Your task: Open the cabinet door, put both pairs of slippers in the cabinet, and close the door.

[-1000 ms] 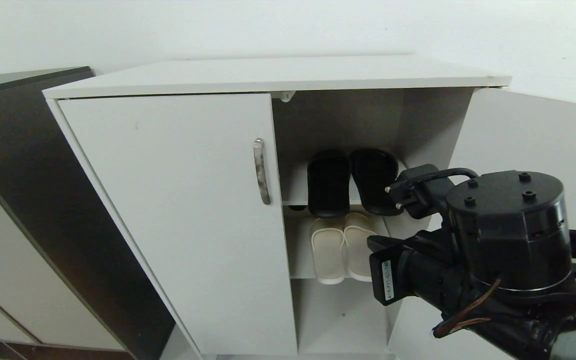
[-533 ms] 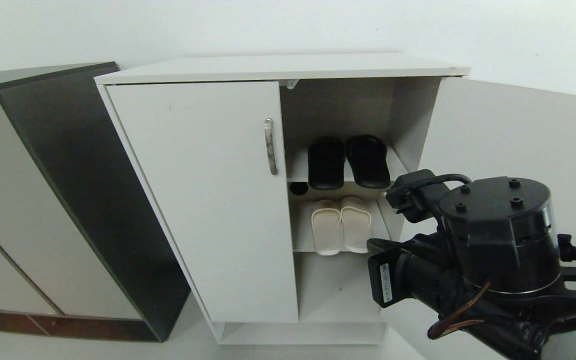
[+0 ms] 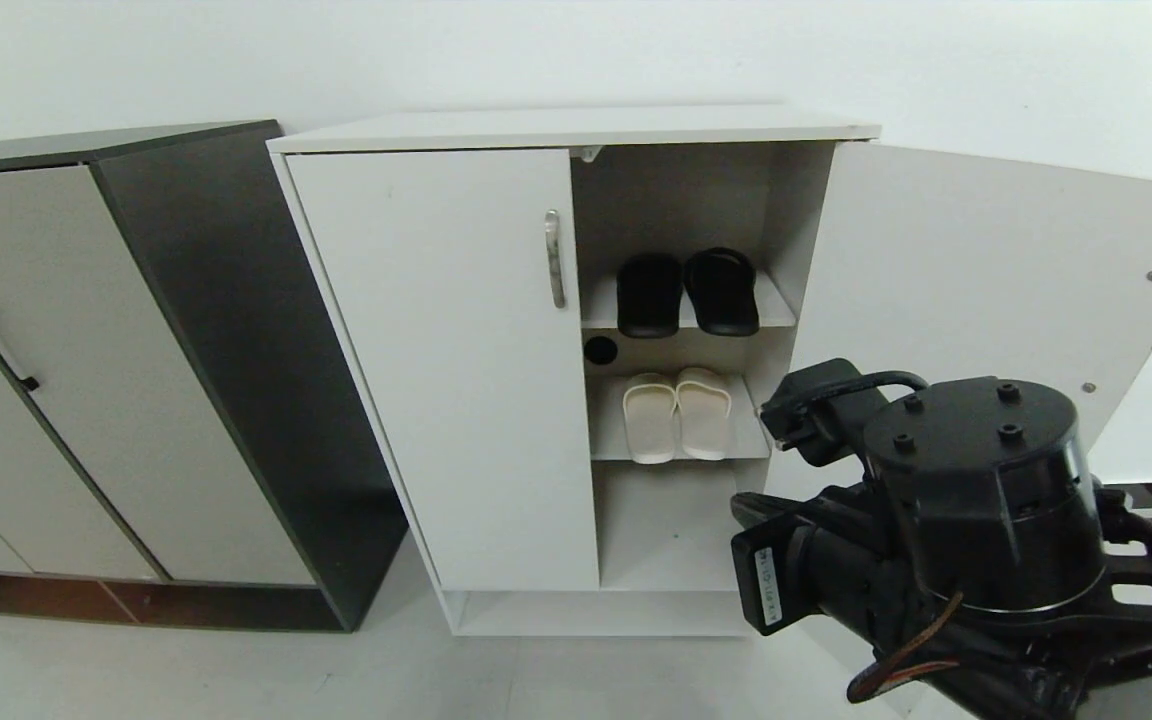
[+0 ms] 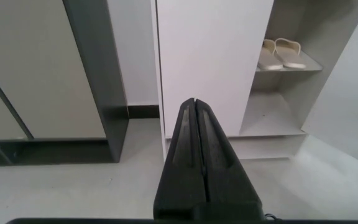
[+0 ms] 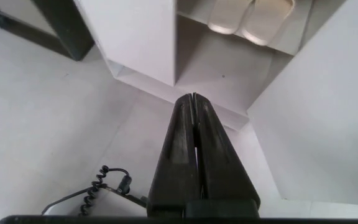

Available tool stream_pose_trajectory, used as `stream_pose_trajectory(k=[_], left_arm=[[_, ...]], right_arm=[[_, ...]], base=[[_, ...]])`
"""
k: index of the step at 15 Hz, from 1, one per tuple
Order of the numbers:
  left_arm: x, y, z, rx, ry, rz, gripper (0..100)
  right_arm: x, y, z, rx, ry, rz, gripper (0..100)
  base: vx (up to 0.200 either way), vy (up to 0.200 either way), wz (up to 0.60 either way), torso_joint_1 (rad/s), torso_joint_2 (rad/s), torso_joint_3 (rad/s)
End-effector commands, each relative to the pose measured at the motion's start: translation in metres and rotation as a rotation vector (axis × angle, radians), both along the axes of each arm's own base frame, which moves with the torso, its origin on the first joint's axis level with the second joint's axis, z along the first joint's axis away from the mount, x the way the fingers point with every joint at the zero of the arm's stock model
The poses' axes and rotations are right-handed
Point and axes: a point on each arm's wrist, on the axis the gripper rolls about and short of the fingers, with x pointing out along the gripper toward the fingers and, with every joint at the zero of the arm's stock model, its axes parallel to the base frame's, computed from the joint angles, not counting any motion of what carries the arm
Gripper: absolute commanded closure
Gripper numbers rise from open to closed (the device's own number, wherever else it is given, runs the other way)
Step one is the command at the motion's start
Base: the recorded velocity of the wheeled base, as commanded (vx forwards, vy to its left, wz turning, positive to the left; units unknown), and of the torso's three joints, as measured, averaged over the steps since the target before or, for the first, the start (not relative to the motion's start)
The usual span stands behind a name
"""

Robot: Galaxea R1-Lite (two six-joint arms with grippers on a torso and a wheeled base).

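Left gripper (image 4: 194, 103) and right gripper (image 5: 194, 98) are hanging clenched, empty; white slippers (image 3: 677, 415) are lying ahead of them, black slippers (image 3: 688, 292) above, cabinet door (image 3: 976, 290) standing open

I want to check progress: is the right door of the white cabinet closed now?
No, the right door is swung wide open, showing the black slippers and white slippers inside.

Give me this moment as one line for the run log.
black slippers: upper shelf | white slippers: shelf below | right door: open | left door: shut | left pincer: shut, empty | right pincer: shut, empty | remaining: close right door
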Motion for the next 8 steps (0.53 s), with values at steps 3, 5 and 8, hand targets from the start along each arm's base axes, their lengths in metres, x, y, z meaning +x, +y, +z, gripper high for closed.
stream_pose_trajectory(k=[3,5,8], left_arm=[[0.0001,0.0,0.0,0.0,0.002,0.0,100],[0.0,0.0,0.0,0.0,0.0,0.0,100],[0.0001,0.0,0.0,0.0,0.002,0.0,100]], right_arm=[[0.0009,0.001,-0.0026,-0.007,0.005,-0.001,100],[0.0008,0.0007,-0.0034,-0.01,0.006,-0.001,100],[0.0006,0.0006,-0.004,-0.014,0.008,0.0,100]], base=[[0.0,0.0,0.0,0.0,0.0,0.0],[0.0,0.0,0.0,0.0,0.0,0.0],[0.0,0.0,0.0,0.0,0.0,0.0]])
